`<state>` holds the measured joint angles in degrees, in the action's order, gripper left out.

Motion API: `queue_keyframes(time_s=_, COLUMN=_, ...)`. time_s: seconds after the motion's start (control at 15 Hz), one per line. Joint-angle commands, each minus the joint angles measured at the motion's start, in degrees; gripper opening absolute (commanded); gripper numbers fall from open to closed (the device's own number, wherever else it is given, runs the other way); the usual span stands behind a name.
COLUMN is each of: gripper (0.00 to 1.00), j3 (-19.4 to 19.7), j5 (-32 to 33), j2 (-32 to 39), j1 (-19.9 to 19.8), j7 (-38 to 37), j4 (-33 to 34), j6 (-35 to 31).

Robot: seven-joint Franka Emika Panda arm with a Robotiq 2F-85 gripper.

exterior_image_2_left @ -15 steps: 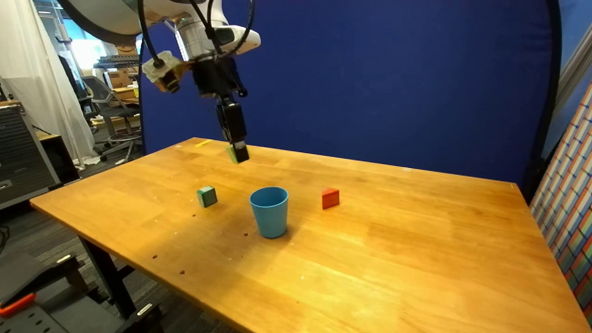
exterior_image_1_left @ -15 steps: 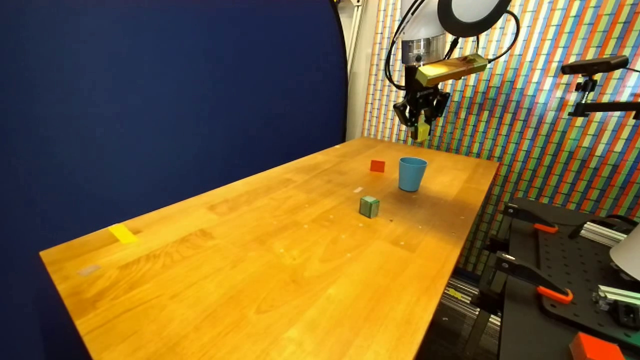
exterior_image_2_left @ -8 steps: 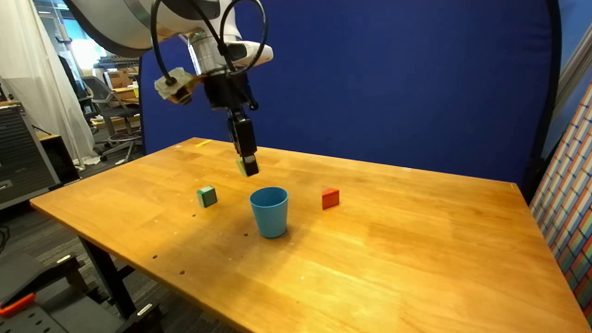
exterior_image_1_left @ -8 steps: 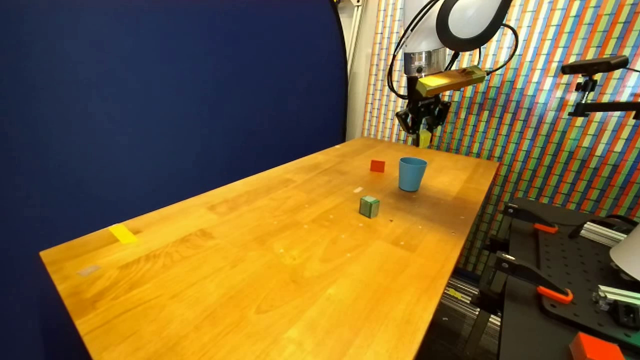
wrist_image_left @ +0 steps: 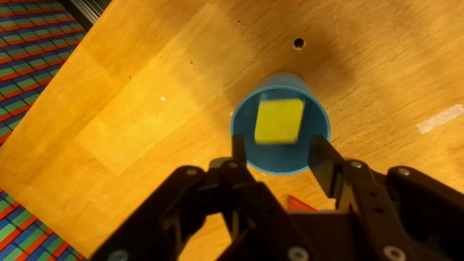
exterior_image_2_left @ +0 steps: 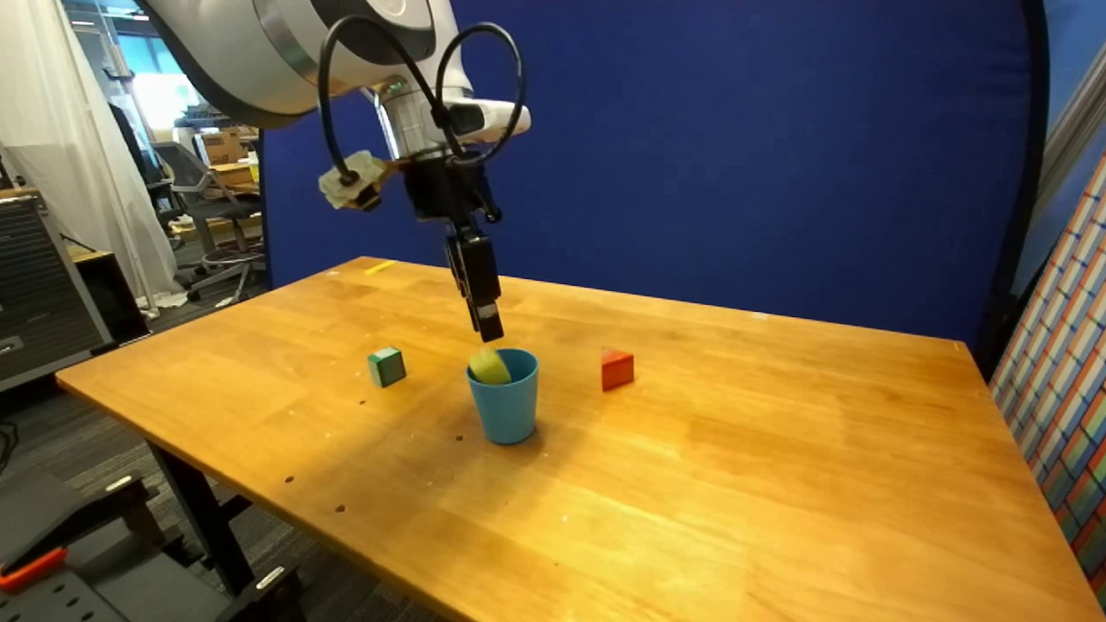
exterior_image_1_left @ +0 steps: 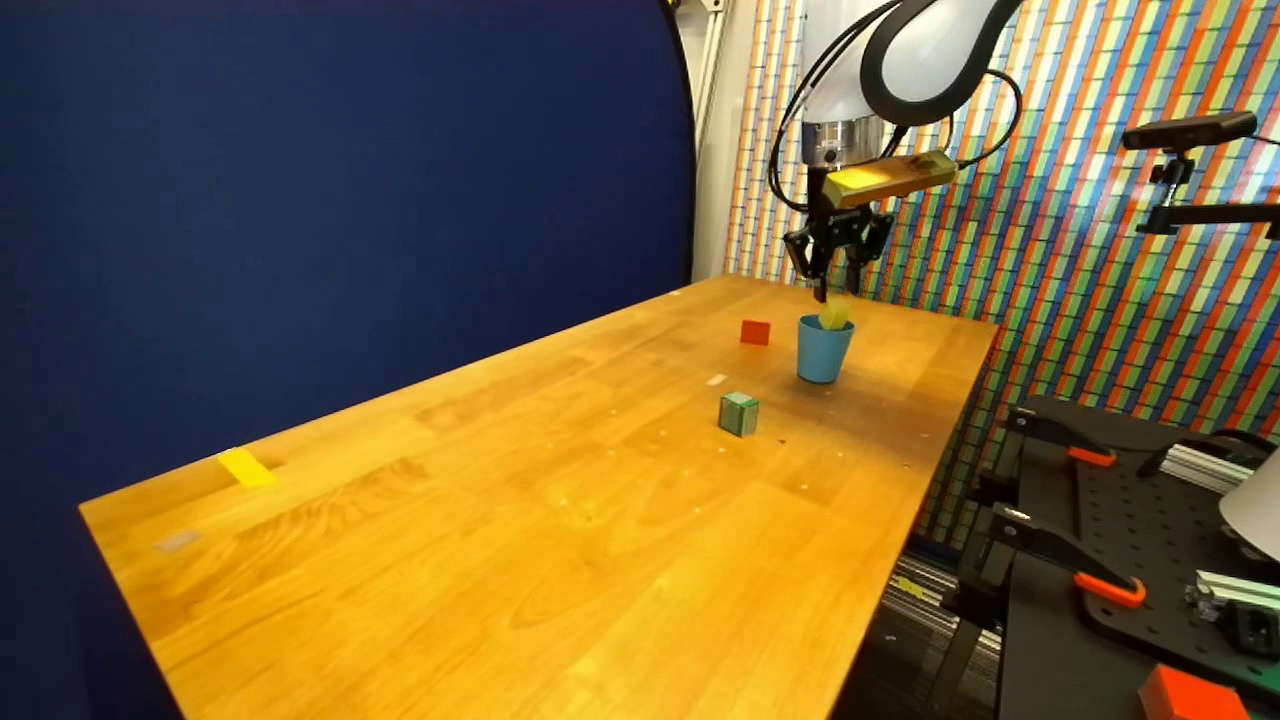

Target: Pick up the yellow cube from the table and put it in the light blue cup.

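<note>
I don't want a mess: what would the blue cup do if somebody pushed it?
The blue cup might tip, since it narrows toward its base. It's probably light, because its rim looks thin. Knocked over, it would likely roll, as its sides are round.

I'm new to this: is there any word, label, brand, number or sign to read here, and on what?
No text can be read in these views.
Claw: any lettering is too small or blurred to read.
Brown background box: likewise too blurred.
Light blue cup, yellow cube, green cube: none seen.
</note>
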<state>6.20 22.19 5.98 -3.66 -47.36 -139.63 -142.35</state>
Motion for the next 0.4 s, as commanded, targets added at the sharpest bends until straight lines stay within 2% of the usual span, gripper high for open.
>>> queue_keyframes(time_s=0.0, gripper=0.82, j3=0.9, j5=-0.03, j2=1.73, j1=0.33, j7=0.21, j4=1.49, j6=-2.28)
queue_keyframes(time_s=0.13, gripper=0.97, j3=0.67, j5=-2.47, j2=1.1, j1=0.15, j7=2.25, j4=0.74, j6=-2.63)
queue_keyframes(time_s=0.2, gripper=1.0, j3=0.14, j5=-5.64, j2=0.39, j1=-0.17, j7=4.88, j4=-0.07, j6=-2.32)
queue_keyframes(time_s=0.27, gripper=0.88, j3=0.84, j5=-2.22, j2=1.33, j1=0.75, j7=1.29, j4=0.59, j6=-1.28)
queue_keyframes(time_s=0.33, gripper=0.95, j3=0.81, j5=-3.66, j2=1.33, j1=0.74, j7=2.45, j4=0.51, j6=-1.28)
